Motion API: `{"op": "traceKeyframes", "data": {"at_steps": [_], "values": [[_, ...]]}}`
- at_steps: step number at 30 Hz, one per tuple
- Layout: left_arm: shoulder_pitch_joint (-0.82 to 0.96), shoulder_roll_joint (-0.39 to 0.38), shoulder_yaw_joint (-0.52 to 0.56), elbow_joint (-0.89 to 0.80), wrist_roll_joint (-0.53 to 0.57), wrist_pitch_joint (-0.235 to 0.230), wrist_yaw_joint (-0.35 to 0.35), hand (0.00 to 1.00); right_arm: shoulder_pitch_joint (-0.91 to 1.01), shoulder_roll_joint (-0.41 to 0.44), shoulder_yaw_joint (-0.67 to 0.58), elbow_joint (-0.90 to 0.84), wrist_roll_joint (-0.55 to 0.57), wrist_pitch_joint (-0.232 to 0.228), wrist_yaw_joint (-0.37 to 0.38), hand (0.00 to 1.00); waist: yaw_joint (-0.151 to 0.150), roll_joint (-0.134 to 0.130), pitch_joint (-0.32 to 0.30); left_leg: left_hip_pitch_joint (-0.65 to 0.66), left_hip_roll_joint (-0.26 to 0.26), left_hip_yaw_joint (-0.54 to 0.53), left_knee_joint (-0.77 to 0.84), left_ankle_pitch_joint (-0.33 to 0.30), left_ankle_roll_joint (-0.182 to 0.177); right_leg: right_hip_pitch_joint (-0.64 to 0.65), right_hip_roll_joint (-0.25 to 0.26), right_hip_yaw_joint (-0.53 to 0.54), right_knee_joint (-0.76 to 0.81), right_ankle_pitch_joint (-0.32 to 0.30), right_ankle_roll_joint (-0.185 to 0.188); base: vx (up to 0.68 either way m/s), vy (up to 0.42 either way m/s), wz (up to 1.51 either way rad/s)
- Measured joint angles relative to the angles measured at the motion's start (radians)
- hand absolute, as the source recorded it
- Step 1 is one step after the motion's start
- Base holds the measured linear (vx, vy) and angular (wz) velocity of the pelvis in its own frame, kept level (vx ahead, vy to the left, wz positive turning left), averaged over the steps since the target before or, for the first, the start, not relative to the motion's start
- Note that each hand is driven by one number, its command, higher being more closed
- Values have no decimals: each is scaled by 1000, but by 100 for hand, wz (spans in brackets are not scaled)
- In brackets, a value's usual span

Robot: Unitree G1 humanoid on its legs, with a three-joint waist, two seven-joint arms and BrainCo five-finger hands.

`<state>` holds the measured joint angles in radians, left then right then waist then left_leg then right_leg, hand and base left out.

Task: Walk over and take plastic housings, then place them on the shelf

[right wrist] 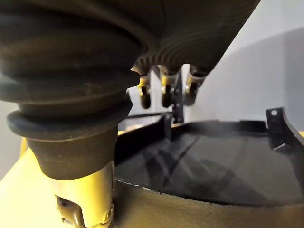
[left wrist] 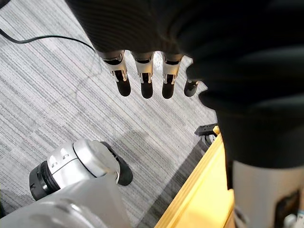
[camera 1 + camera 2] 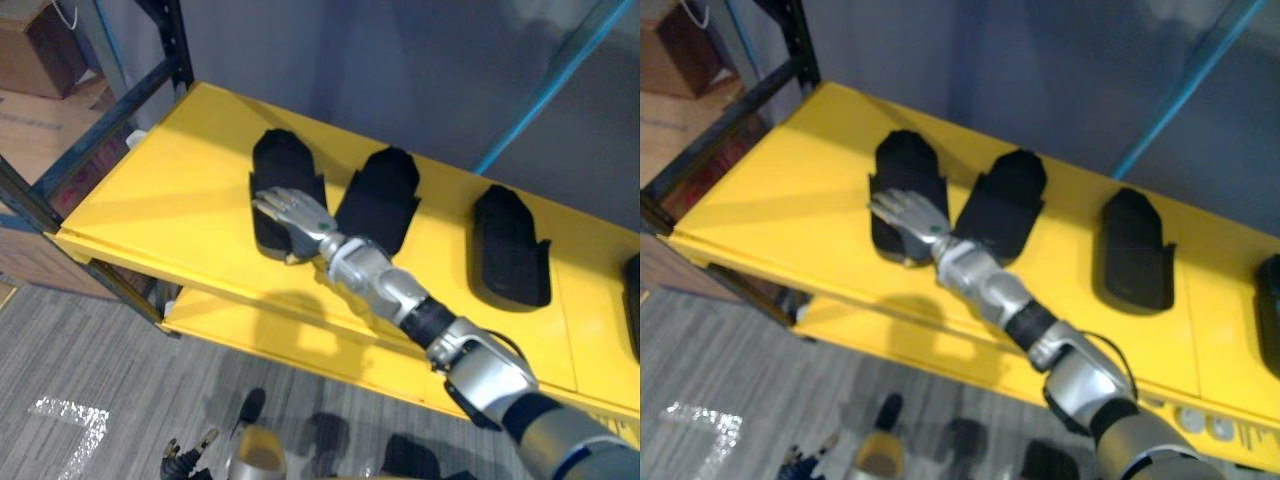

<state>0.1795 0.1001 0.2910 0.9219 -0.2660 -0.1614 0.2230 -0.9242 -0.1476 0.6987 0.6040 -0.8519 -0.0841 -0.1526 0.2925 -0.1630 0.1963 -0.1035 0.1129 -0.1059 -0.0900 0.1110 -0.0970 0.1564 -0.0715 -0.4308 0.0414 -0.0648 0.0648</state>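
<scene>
**Right hand lying flat on a housing on the shelf**

The right hand is lying with its fingers stretched out and slightly spread, gripping nothing, on top of a black housing. That housing is sitting toward the left end of the yellow shelf. A second housing is lying just beside it along the shelf, a third housing further right and a fourth housing at the shelf's right end. The left hand is hanging below the shelf's front edge, fingers straight, over the grey carpet.
</scene>
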Motion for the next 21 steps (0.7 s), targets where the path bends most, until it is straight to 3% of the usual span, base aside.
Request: {"op": "traceKeyframes", "data": {"at_steps": [7, 15, 18, 21], "values": [[-24, 1, 0, 0, -12, 0, 1, 0, -48, 3, 2, 35, 0, 12, -7, 0, 23, 2, 19, -1, 12, 14, 0, -3, -4, 0, 10, 18, -8, 0, 0, -11, -3, -1], [-32, 0, -1, -6, -44, -5, 2, 0, -85, 10, -3, 68, 4, 41, -143, 0, 39, 0, 47, -22, 19, 29, 0, 14, -10, -1, 21, 15, -30, 0, 0, -2, -14, 6], [-33, -1, -7, -24, -51, -6, 3, 0, -89, 10, -19, 76, 5, 42, -188, 0, 48, 1, 50, -25, 15, 15, 1, 26, -27, 0, 22, 6, -31, 0, 0, 31, 6, 12], [-33, -1, -27, -45, -51, -11, 3, 0, -112, 15, -36, 78, 5, 42, -201, 0, 52, 3, 56, -35, 16, -1, 1, 32, -29, 0, 23, -11, -30, 0, 0, 11, 4, 19]]}}
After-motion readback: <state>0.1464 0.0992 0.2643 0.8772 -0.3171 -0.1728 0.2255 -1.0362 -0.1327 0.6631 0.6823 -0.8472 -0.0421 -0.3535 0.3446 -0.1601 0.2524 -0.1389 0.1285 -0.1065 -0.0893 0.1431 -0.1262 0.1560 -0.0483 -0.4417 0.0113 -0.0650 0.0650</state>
